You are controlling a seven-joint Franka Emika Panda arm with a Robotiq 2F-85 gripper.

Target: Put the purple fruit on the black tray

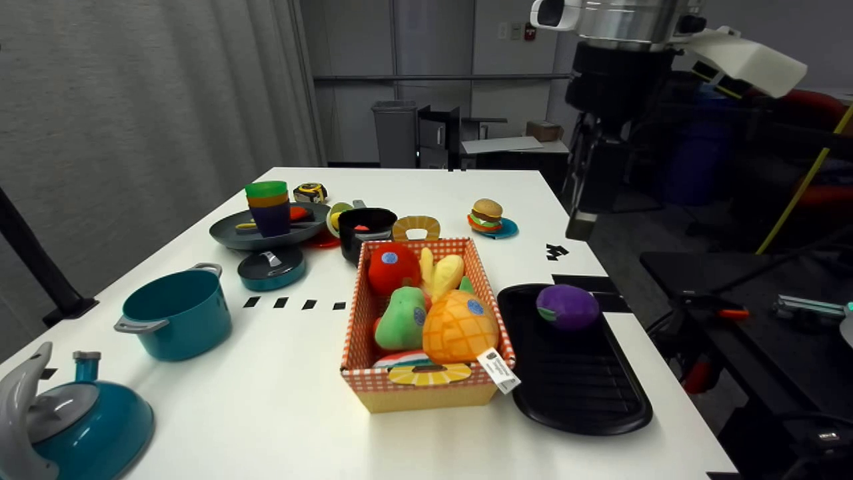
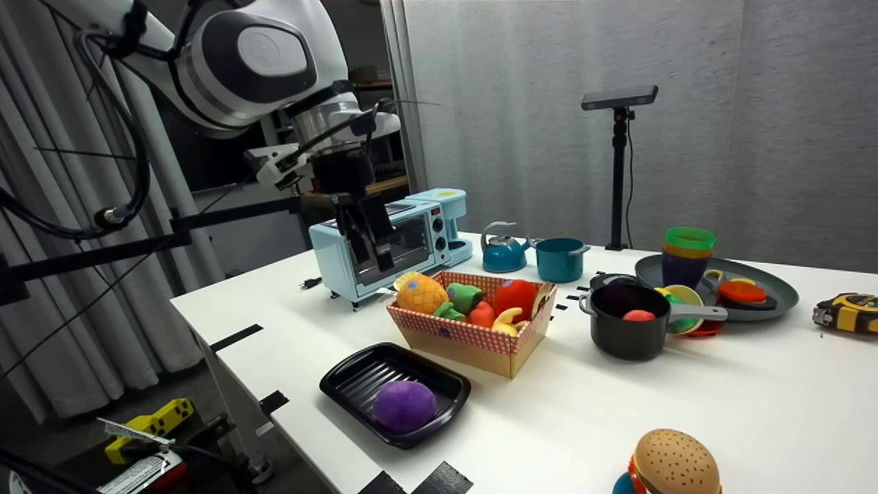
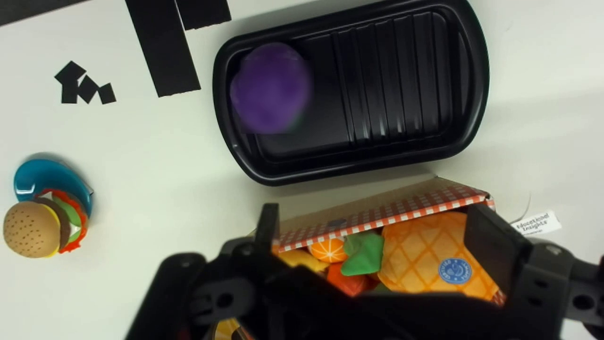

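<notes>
The purple fruit lies on the black tray, at one end of it. It also rests inside the tray's rim in an exterior view and in the wrist view. The tray also shows in an exterior view and in the wrist view. My gripper is open, with its fingers wide apart and nothing between them. In both exterior views the gripper hangs in the air above table height, apart from the fruit and the tray.
A red-checked basket with several toy fruits stands beside the tray. A toy burger sits on a blue plate. A black pot, a teal pot, a kettle and a toy oven stand on the table.
</notes>
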